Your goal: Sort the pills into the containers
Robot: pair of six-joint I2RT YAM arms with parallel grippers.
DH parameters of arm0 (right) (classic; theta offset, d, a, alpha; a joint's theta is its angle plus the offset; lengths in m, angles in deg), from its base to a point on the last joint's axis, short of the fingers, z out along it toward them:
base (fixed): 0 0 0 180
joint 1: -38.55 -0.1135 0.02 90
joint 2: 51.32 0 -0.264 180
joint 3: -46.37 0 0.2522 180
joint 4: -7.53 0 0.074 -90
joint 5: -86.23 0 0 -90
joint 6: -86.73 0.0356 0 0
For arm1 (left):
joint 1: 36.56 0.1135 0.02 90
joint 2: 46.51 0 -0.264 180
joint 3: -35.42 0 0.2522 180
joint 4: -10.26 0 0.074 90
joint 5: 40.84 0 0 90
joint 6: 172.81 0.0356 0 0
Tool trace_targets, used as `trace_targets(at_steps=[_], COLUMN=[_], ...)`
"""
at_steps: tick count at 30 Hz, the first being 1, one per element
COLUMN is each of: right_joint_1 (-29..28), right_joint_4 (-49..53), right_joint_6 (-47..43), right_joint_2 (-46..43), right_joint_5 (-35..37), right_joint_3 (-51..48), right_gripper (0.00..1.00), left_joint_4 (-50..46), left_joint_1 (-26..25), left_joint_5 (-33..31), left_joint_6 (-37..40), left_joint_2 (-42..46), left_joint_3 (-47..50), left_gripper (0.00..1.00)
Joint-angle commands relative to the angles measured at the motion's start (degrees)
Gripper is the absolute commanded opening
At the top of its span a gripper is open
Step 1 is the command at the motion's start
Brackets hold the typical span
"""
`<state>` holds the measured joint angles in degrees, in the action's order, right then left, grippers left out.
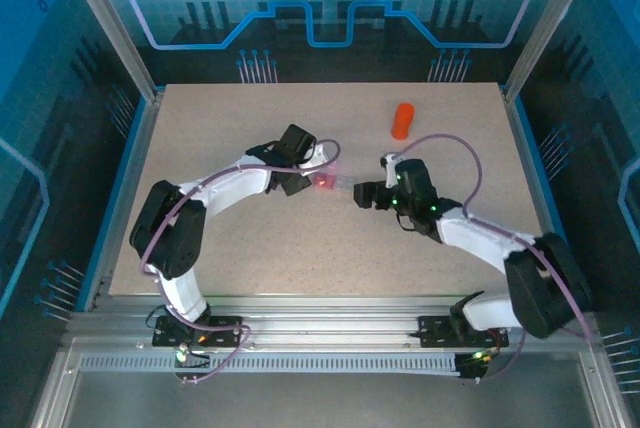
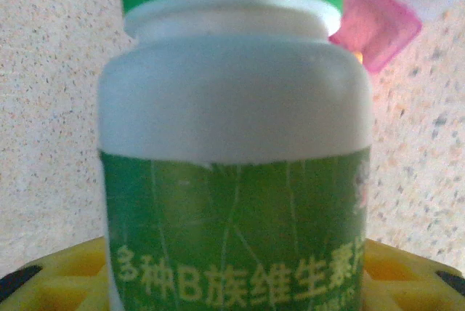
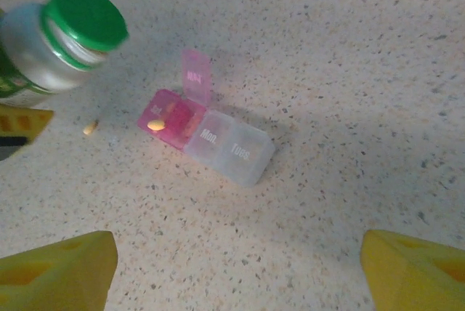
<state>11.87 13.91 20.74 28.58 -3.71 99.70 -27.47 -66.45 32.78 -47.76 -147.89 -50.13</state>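
Orange bottle (image 1: 402,120), top view, upright at the far side of the table (image 1: 250,258): do we list it?

We do. Both arms bend inward; left gripper (image 1: 310,163) and right gripper (image 1: 362,195) flank the pill box (image 1: 332,183).

Left wrist view?

Green-capped white bottle (image 2: 232,144) pinched in the left claw; pink compartment (image 2: 374,24) behind.

Right wrist view?

Right fingers (image 3: 58,271) spread wide; pill box flat, pink lid (image 3: 196,77) up, one pill (image 3: 155,125) inside, loose pill (image 3: 89,128) beside.

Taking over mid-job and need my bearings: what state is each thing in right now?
left hand: shut on the bottle
right hand: open, empty
bottle: green cap on, held tilted
pill box: pink lid open, clear lids shut
yellow pill: in the pink compartment
loose pill: lying on the table beside the box
orange bottle: standing upright, apart from both hands
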Motion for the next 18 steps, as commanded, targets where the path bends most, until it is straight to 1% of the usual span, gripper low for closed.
trace_targets(at_steps=[1, 4, 8, 10, 13, 18], right_joint_1=[0.3, 0.2, 0.2, 0.2, 0.2, 0.1], right_joint_4=[5.0, 7.7, 15.1, 18.0, 20.1, 19.9], right_joint_6=[-0.8, -3.5, -6.1, -5.2, -2.7, 1.5], right_joint_2=[5.9, 11.2, 17.4, 20.5, 24.4, 27.4], right_joint_5=[-3.3, -2.8, 0.8, 1.1, -0.8, -2.8], right_joint_3=[6.5, 12.4, 20.2, 23.4, 26.5, 28.4], right_gripper=[0.82, 0.77, 0.74, 0.74, 0.74, 0.73], left_joint_4=[5.4, 6.8, 9.1, 10.7, 12.3, 12.5], left_joint_1=[1.4, 1.5, 1.5, 1.5, 1.5, 1.6], left_joint_5=[4.7, 4.8, 4.9, 4.6, 4.2, 5.8], left_joint_6=[-6.9, -9.5, -13.7, -15.2, -17.3, -22.2], left_joint_2=[3.4, 4.8, 6.6, 7.5, 8.1, 7.6], left_joint_3=[2.4, 3.2, 4.6, 5.7, 7.2, 8.1], left_gripper=[0.0, 0.0, 0.0, 0.0, 0.0, 0.0])
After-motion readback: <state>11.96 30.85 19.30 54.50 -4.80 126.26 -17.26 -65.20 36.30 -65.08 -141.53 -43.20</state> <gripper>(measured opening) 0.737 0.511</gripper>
